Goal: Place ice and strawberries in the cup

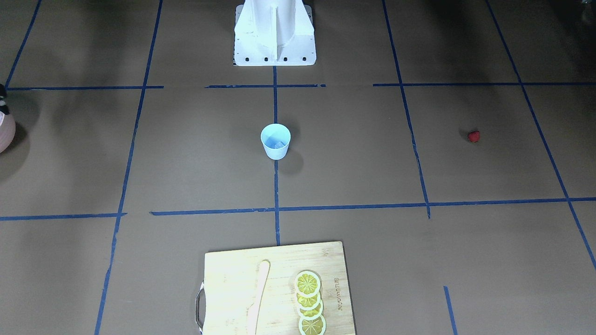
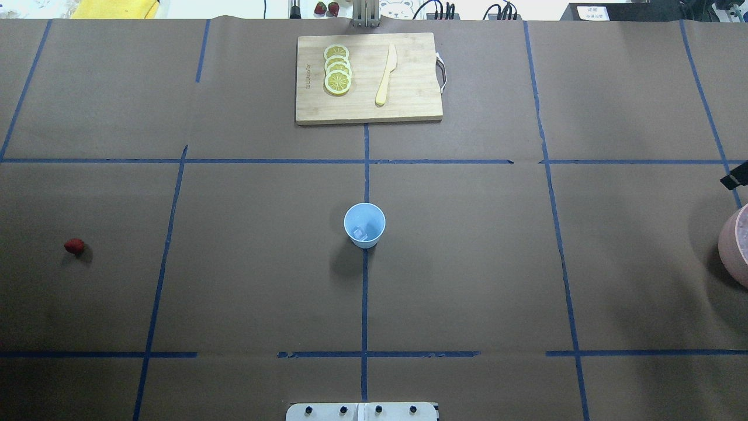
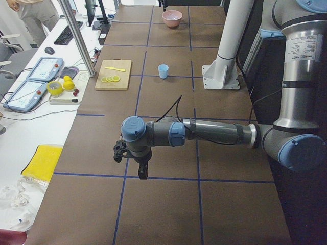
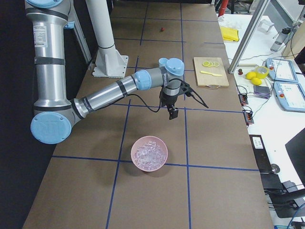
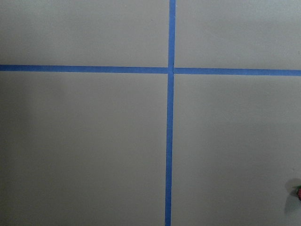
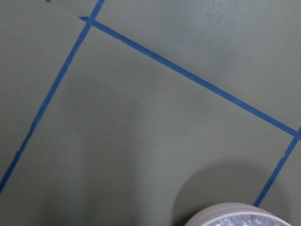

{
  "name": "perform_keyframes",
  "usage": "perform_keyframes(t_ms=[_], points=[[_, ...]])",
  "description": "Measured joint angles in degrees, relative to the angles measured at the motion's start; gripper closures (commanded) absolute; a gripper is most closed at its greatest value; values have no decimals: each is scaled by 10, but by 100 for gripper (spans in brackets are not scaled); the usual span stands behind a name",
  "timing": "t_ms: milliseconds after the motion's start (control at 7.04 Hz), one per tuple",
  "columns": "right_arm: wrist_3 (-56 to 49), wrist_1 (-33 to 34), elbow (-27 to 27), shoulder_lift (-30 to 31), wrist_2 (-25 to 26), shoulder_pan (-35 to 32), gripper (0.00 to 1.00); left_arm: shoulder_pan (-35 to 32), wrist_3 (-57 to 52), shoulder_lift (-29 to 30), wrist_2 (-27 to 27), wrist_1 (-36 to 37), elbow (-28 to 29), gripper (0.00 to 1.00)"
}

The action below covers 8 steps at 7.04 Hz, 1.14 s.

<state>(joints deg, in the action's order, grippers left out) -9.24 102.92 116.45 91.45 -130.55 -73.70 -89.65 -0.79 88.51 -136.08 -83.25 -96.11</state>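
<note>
Cup (image 2: 364, 225) upright at mid-table, on the centre blue tape line (image 2: 365, 292), mouth open. At least one clear cube (image 2: 360, 234) lies on its bottom; the count beyond that is not clear. Strawberry (image 2: 74, 246) lies alone on the brown paper, well apart from the cup, out on the robot's left side; a sliver of it shows at the right edge of the left wrist view. The rest of the ice (image 4: 148, 153) is heaped in a pink bowl (image 4: 162, 164) far out on the robot's right side, also well apart from the cup. Left gripper (image 3: 142, 171) hangs above the table, pointing down, nothing visible in it. It shows only from the side, so I cannot tell whether its fingers are spread or closed. Right gripper (image 4: 171, 112) hangs above the table just past the bowl, pointing down; again I cannot tell how its fingers stand. Board (image 2: 409, 105) at the far edge opposite the robot carries a row of overlapping lemon slices (image 2: 338, 69) and a pale knife (image 2: 385, 76), with a metal handle on one short side. Writing: a brand mark is burnt into the board beside the slices, too small to read with confidence. There is a white label (image 3: 301, 48) on the left arm's upright link and a similar one on the right arm; both have unreadable print. A white sign (image 2: 592, 11) sits beyond the table, its characters illegible.
</note>
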Motion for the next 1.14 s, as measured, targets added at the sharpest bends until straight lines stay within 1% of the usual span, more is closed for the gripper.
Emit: perform_keyframes(t_ms=[284, 426, 568, 710, 852, 994, 1136], points=[[-103, -4, 0, 47, -1, -31, 2, 0, 0, 0, 0, 0, -2, 0], [-130, -19, -2, 76, -5, -42, 2, 0, 0, 0, 0, 0, -2, 0], [-135, -40, -11, 103, -10, -49, 3, 0, 0, 0, 0, 0, -2, 0], [-118, -55, -20, 115, -11, -54, 4, 0, 0, -1, 0, 0, -2, 0], [-95, -63, -25, 117, -10, -55, 4, 0, 0, -1, -1, 0, -2, 0], [-86, -90, -30, 120, -3, -55, 4, 0, 0, -1, -1, 0, -2, 0], [-87, -159, -48, 131, 10, -52, 4, 0, 0, -1, -1, 0, -2, 0]])
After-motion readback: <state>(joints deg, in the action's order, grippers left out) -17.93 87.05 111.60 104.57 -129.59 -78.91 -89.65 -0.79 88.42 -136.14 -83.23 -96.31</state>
